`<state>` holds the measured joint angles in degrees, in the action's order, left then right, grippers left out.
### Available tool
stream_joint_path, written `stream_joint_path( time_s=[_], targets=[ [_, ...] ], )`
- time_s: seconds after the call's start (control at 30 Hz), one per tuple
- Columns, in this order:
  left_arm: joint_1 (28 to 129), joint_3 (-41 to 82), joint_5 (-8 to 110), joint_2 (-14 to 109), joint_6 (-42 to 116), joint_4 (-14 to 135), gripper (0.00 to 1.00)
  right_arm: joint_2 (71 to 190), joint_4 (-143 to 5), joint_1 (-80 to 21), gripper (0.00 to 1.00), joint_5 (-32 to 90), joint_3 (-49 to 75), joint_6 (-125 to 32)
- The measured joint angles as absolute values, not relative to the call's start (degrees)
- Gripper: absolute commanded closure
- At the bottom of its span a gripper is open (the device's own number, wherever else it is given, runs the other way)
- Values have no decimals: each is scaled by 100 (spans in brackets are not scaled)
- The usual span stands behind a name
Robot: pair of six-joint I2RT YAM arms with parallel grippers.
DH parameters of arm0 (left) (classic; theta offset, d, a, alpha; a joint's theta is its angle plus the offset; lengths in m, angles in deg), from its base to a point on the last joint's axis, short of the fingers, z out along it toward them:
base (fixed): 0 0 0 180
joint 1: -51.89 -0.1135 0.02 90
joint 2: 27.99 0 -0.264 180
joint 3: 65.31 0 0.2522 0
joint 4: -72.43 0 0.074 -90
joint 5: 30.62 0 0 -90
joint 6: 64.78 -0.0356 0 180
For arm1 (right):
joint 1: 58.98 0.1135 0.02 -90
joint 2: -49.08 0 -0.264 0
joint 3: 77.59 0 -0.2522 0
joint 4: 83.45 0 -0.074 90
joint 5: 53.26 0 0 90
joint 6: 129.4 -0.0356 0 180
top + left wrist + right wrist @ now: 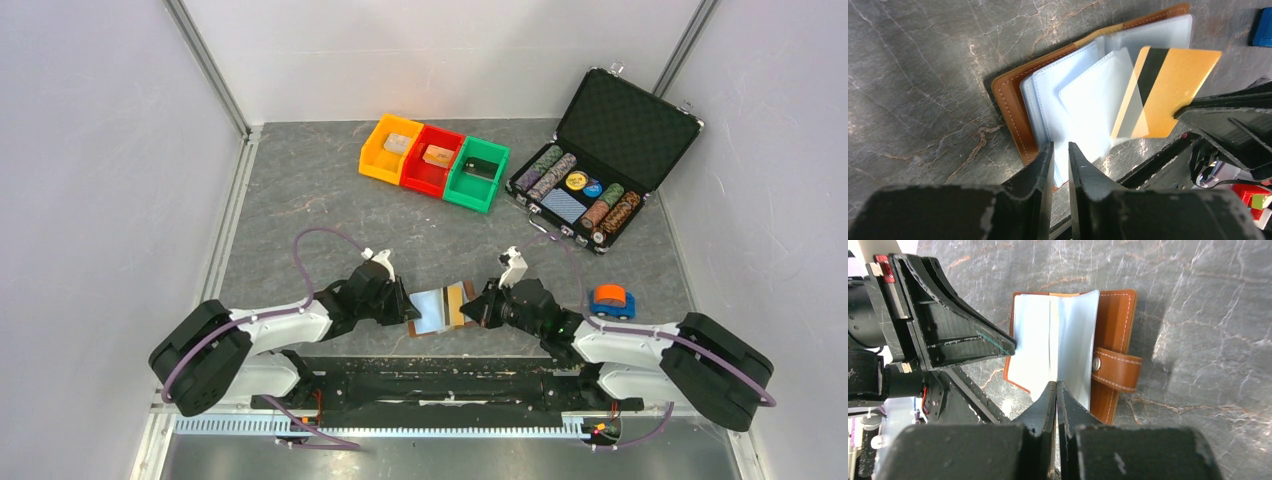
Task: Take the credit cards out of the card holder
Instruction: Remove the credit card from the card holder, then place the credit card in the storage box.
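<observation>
The brown leather card holder (432,310) lies open on the grey table between my two grippers, its pale blue-grey pockets fanned up (1083,95). Its snap tab (1118,370) points away to the right. A gold credit card (1175,80) with a black stripe is partly out of a clear pocket. My right gripper (1056,387) is shut on this card, seen edge-on between its fingers. My left gripper (1060,150) is slightly open at the near edge of a pale pocket sleeve of the holder (1113,315).
Yellow (390,148), red (432,160) and green (477,173) bins stand at the back. An open black chip case (600,170) is at the back right. A small blue and orange object (611,300) sits by the right arm. White walls enclose the table.
</observation>
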<state>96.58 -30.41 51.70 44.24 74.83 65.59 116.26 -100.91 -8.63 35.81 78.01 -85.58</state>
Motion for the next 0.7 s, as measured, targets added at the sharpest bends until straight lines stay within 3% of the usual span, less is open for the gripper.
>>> stream_joint_path(
  time_s=[0.43, 0.7],
  targets=[
    [9658, -2660, 5246, 4192, 7251, 5752, 62, 10513, -8994, -874, 100, 4293, 7135, -7404],
    [9658, -2062, 5347, 3440, 7218, 4931, 48, 10448, -8967, -854, 100, 4820, 7052, -5552]
  ],
)
